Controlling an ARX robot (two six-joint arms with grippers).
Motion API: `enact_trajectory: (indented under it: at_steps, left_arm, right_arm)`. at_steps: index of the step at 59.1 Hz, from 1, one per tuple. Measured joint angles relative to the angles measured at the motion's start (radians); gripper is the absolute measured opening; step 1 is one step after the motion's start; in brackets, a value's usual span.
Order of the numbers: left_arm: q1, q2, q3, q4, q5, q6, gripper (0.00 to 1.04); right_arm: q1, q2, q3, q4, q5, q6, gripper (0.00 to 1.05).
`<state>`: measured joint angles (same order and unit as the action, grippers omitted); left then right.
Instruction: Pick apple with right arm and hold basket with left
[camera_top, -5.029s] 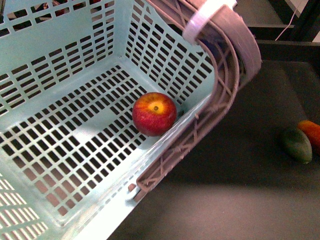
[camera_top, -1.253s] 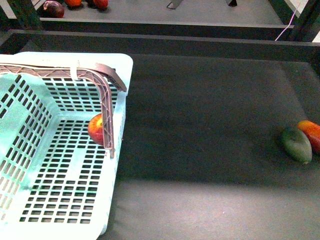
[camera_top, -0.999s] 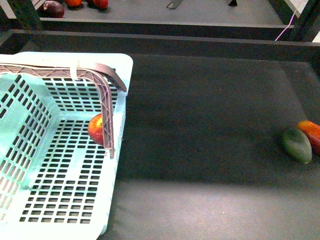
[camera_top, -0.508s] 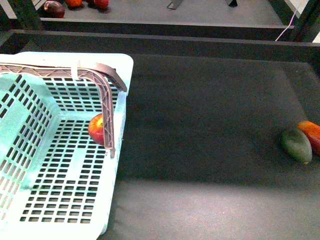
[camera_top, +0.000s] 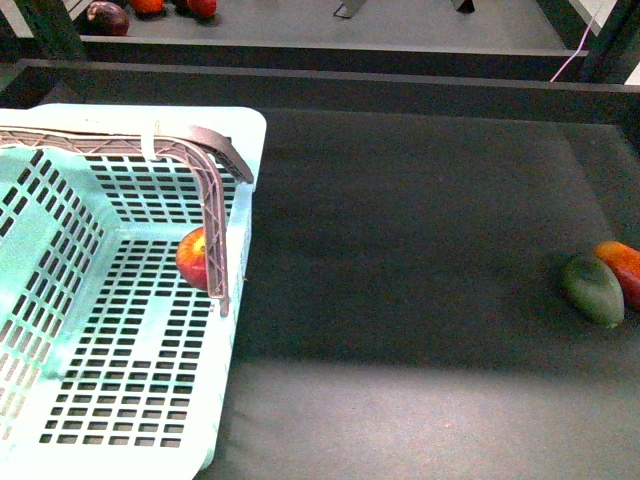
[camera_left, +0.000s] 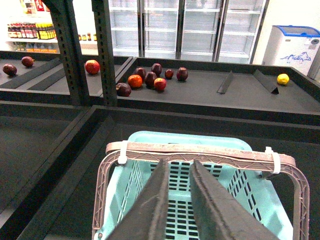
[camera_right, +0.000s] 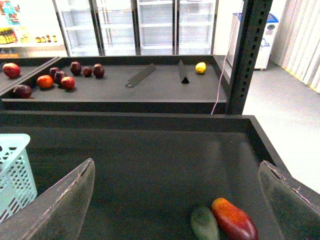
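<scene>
The mint basket (camera_top: 110, 400) stands at the table's left, its brown latticed handle (camera_top: 214, 215) upright. The red apple (camera_top: 191, 258) lies inside it against the right wall, half hidden by the handle. Neither gripper shows in the front view. In the left wrist view my left gripper (camera_left: 177, 162) is shut and empty, above the basket (camera_left: 250, 200) and just short of the handle's top bar (camera_left: 200, 151). In the right wrist view my right gripper (camera_right: 176, 165) is open and empty over dark table, with the basket's corner (camera_right: 12, 170) at the edge. The apple is out of both wrist views.
A dark green mango (camera_top: 592, 290) and an orange-red fruit (camera_top: 625, 265) lie together at the table's right; both also show in the right wrist view, mango (camera_right: 205, 225) and fruit (camera_right: 234, 219). A raised black ledge (camera_top: 320, 85) bounds the far side. Loose fruit (camera_left: 150, 80) lies on the shelf beyond.
About ten seconds ago the basket was tilted up close to the camera with the apple in it. Now it stands level at the left. Nothing has moved in the last second.
</scene>
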<state>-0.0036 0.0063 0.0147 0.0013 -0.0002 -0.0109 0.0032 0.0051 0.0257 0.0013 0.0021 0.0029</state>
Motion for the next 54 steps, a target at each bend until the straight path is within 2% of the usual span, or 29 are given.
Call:
enact_trajectory:
  at_steps: [13,21,23,26,54]
  left_arm:
    - [0.000,0.000,0.000,0.000,0.000,0.000,0.62]
    - [0.000,0.000,0.000,0.000,0.000,0.000,0.97]
    - [0.000,0.000,0.000,0.000,0.000,0.002,1.00]
    - [0.000,0.000,0.000,0.000,0.000,0.002,0.97]
    - [0.000,0.000,0.000,0.000,0.000,0.002,0.98]
  right_arm:
    - [0.000,0.000,0.000,0.000,0.000,0.000,0.96]
    - [0.000,0.000,0.000,0.000,0.000,0.000,0.96]
    - [0.000,0.000,0.000,0.000,0.000,0.000,0.96]
    - [0.000,0.000,0.000,0.000,0.000,0.000,0.96]
    - [0.000,0.000,0.000,0.000,0.000,0.000,0.96]
